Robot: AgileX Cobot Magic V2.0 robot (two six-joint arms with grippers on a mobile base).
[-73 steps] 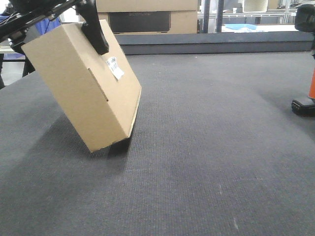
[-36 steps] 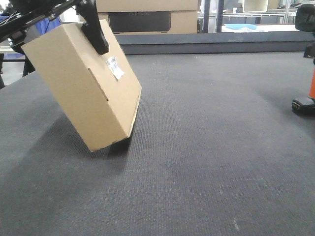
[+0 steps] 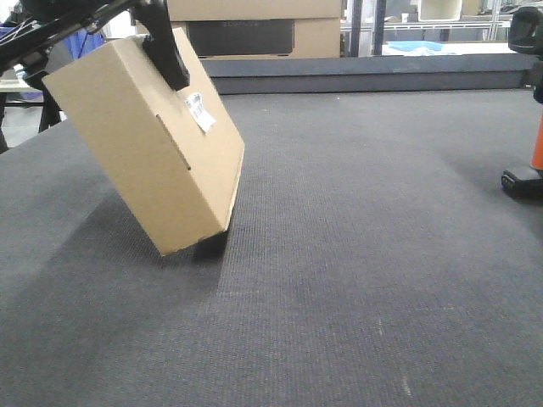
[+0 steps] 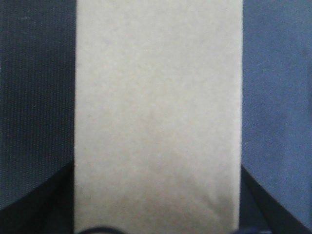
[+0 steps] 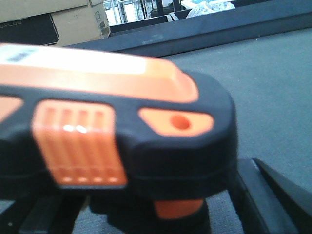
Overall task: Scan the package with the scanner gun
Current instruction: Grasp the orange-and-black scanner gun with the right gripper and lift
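Observation:
A brown cardboard package (image 3: pixel 144 140) hangs tilted over the dark mat, its lower corner at or just above the surface. A white barcode label (image 3: pixel 200 112) sits on its right-facing side. My left gripper (image 3: pixel 164 59) is shut on the package's upper edge, with one black finger across the front face. In the left wrist view the package (image 4: pixel 158 112) fills the space between the dark fingers (image 4: pixel 34 204). The orange and black scanner gun (image 5: pixel 122 126) fills the right wrist view, its handle between the fingers (image 5: pixel 265 195) of my right gripper. In the front view the scanner (image 3: pixel 528 174) shows at the far right edge.
Dark grey mat (image 3: pixel 356 254) covers the table. A low dark rail (image 3: pixel 365 75) runs along the back edge. Stacked cardboard boxes (image 3: pixel 254 25) stand behind it. Shelving stands at the back right.
The package has risen slightly and shifted a little to the right in my left gripper. The scanner at the right edge has crept slightly up and left.

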